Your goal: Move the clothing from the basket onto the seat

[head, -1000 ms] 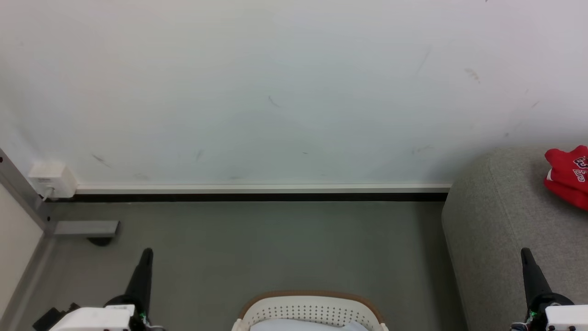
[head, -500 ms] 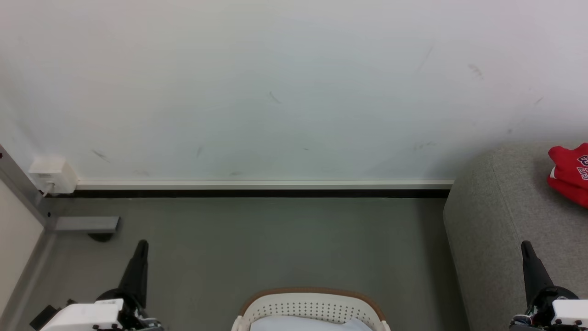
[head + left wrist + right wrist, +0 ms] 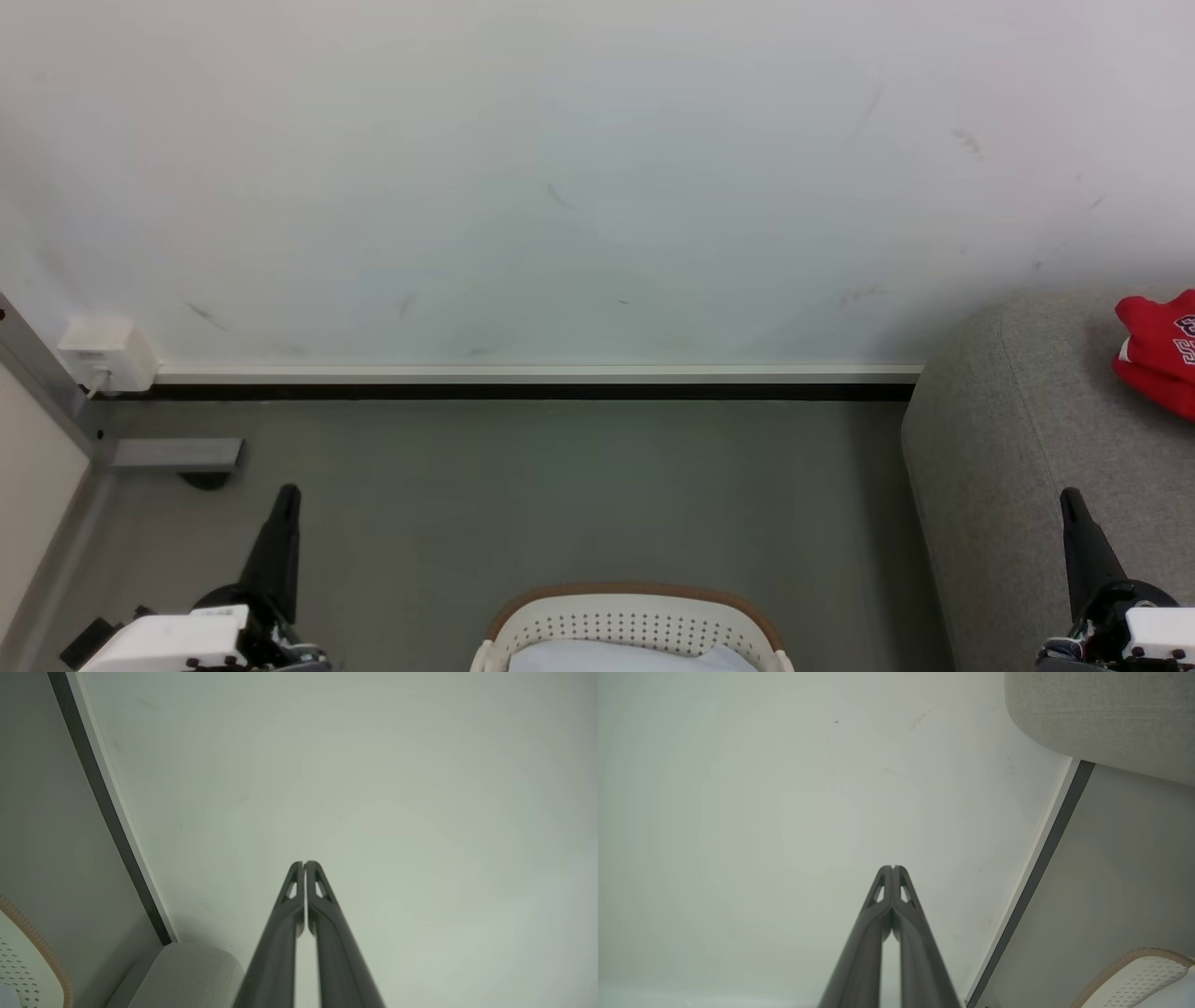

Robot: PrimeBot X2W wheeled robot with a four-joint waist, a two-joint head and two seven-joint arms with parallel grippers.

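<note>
Plainly, both arms stood idle over the floor, and neither claw carried anything. At the far left of the head view the left gripper [image 3: 286,504] pointed toward the wall, its two dark fingers pressed together along their length, as its own wrist view [image 3: 304,864] confirmed. Low in the middle, the basket [image 3: 635,605] showed just its far rim and perforated wall, with a pale sheet [image 3: 644,659] inside; most of its interior fell below the frame, so whether any garment lay there could not be told. To the right rose the seat [image 3: 1008,439], rounded and grey, standing apart from the basket. The right gripper [image 3: 1072,509] hung in front of the seat, likewise pinched closed on nothing [image 3: 893,868]. At the far right edge, the red jersey [image 3: 1158,350] lay crumpled on the seat.

To do the next pick well, I judged the robot should first bend to bring the whole basket into view. It should spread the jaws before descending, then pinch a thick fold of clothing and not the sheet. The lift should clear the rim before swinging right.
</note>
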